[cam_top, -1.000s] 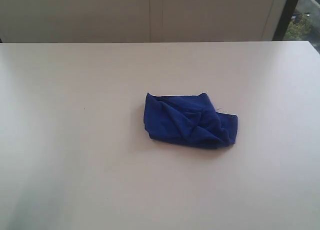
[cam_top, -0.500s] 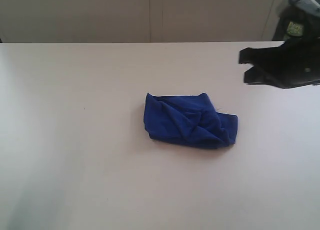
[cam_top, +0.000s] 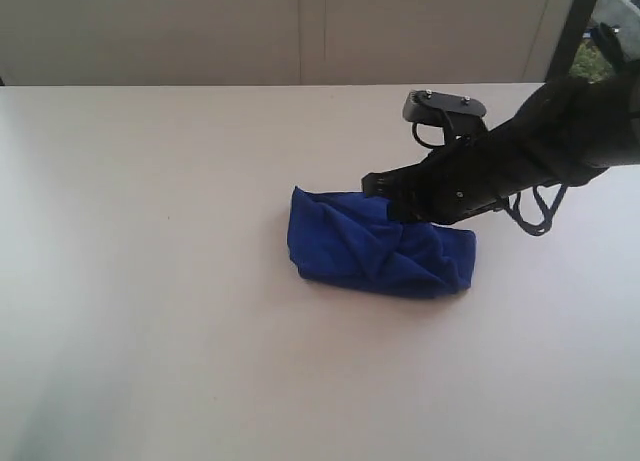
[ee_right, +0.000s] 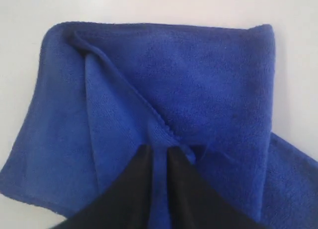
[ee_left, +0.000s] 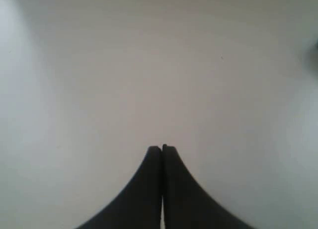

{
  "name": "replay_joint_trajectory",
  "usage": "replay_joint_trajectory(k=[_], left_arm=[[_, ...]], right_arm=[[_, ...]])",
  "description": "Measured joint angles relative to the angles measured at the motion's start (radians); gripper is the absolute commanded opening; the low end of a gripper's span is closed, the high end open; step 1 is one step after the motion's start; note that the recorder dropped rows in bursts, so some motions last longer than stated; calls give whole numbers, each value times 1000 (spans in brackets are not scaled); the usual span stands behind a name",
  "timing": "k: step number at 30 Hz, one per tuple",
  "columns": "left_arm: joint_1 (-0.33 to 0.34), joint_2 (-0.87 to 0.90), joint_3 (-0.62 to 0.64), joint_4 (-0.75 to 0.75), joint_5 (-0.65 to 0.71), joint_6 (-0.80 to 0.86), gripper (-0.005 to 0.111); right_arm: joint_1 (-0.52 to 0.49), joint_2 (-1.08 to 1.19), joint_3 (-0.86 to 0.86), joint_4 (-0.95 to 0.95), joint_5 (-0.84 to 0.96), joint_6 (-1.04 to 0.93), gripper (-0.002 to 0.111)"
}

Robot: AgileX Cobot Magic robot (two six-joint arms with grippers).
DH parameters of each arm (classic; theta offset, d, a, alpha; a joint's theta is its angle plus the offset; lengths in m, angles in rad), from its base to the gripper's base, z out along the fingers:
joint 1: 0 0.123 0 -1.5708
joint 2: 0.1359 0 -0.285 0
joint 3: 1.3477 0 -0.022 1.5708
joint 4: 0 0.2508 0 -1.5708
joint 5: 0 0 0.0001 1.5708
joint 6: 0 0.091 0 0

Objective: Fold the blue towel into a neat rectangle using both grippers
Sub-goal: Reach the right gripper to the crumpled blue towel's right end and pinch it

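Blue towel (cam_top: 378,243): material and form? asks the inspector.

Soft, deep-blue pile cloth, the technician replies. It is bunched into a rough oblong with diagonal creases and one raised hem ridge. It lies on a smooth, pale table (cam_top: 150,281), slightly right of centre in the exterior view.

Long axis?

It runs left to right in that view, with the right end a little lower in the picture.

Position against the right gripper (cam_top: 372,184)?

The black claw reaches in from the right, and its tip sits at the towel's upper edge, right of the towel's middle. The jaws stand narrowly apart, and blue cloth shows in the slit. Whether the ridge is pinched cannot be told.

Left gripper (ee_left: 162,147)?

Its jaws are pressed together over bare table.
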Motion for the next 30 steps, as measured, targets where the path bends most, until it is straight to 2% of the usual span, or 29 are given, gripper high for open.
replay_joint_trajectory(k=[2,15,18,24,30], left_arm=[[0,0,0,0,0,0,0],[0,0,0,0,0,0,0],[0,0,0,0,0,0,0],[0,0,0,0,0,0,0],[0,0,0,0,0,0,0]], right_arm=[[2,19,0,0,-27,0,29],[4,79,-1,3,-49,24,29],[6,79,-1,3,-49,28,23],[6,79,-1,4,-44,28,0],[6,30,-1,4,-43,28,0]])
